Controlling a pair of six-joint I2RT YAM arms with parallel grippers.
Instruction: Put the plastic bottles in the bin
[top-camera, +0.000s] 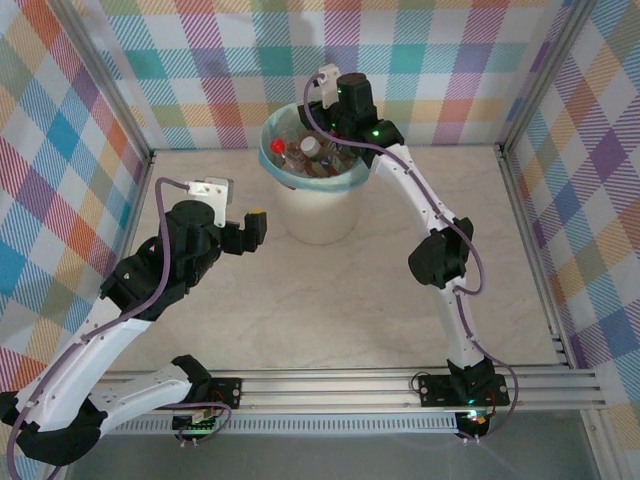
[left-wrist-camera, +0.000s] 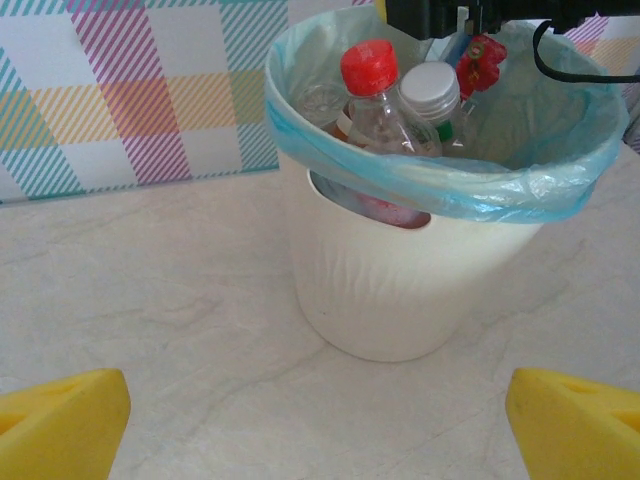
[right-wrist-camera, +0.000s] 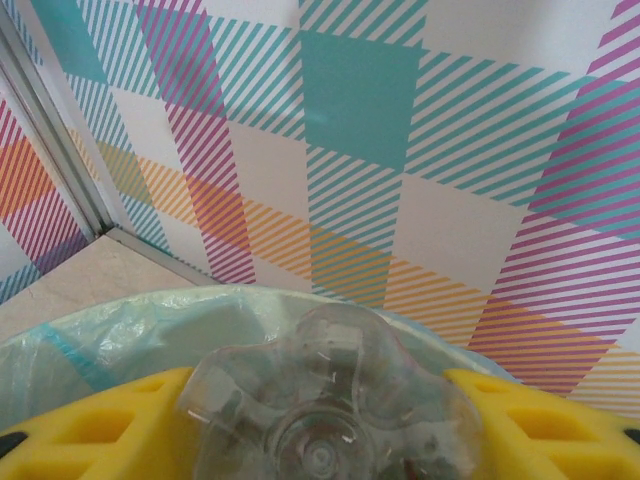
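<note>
1. The right tool is clamped on a clear bottle. Its yellow pads press both sides, and the bottle's base points toward the wrist.
2. The tool hangs over the far part of the bin, above the blue bag draped over the rim.
3. The bottles already inside are piled close to the rim. A dropped one would likely bounce off the caps and roll over the edge onto the table.
4. Letting go too far back could send it down behind the bin.
5. The left tool hovers near the bin's front with its fingers wide apart and empty.
</note>
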